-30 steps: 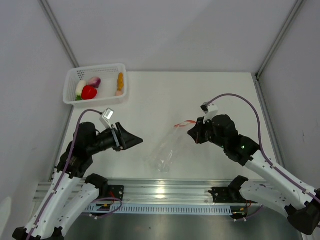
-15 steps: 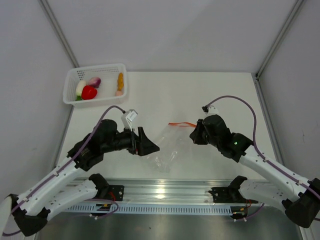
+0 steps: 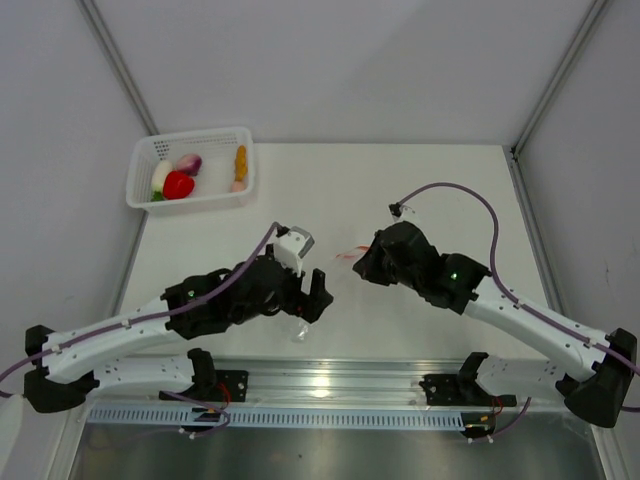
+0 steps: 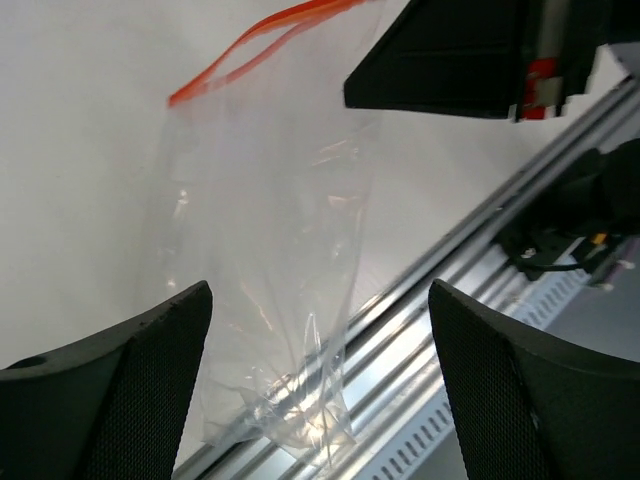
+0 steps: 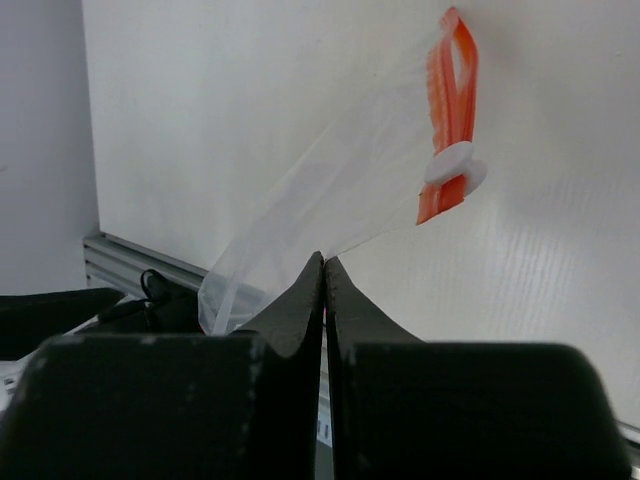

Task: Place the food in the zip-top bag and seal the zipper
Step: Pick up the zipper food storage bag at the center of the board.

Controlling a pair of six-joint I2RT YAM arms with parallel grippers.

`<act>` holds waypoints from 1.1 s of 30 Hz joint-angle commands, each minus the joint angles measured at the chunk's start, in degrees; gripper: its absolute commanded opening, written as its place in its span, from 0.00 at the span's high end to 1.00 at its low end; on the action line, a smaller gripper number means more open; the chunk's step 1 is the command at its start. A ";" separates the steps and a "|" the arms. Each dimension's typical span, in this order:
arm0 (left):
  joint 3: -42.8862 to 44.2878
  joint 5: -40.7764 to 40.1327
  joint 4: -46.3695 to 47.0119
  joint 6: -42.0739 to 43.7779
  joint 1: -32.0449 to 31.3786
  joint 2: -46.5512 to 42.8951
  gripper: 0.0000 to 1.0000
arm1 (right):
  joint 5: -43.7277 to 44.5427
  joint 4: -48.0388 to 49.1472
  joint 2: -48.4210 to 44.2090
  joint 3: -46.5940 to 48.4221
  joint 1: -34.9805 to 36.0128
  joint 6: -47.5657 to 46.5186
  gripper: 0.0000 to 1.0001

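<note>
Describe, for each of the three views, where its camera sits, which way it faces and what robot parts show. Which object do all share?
Top external: above and behind, facing down on table, both arms, basket.
Left wrist: on the left arm, facing the bag between open left gripper fingers.
Right wrist: on the right arm, facing bag and zipper past the shut right gripper.
Shared: the bag.

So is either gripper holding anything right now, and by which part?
The right gripper pinches the zip-top bag by its side edge, below the zipper. The left gripper is open, holding nothing.
</note>
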 commanded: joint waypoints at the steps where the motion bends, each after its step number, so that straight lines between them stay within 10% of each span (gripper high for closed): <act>1: 1.66 -11.91 -2.75 3.55 -2.38 1.32 0.10 | 2.14 0.45 0.46 3.68 1.21 4.58 1.00; 22: -3.62 -3.74 4.91 5.58 -4.06 3.60 0.11 | 0.74 1.77 0.81 5.27 2.79 4.59 1.00; 28: -1.95 -9.27 0.86 3.46 -4.06 8.00 0.42 | 0.65 1.60 0.63 6.15 3.41 4.59 1.00; 33: -4.32 -11.30 2.53 4.60 -4.06 7.21 0.47 | 0.65 1.42 0.02 6.23 3.85 4.68 1.00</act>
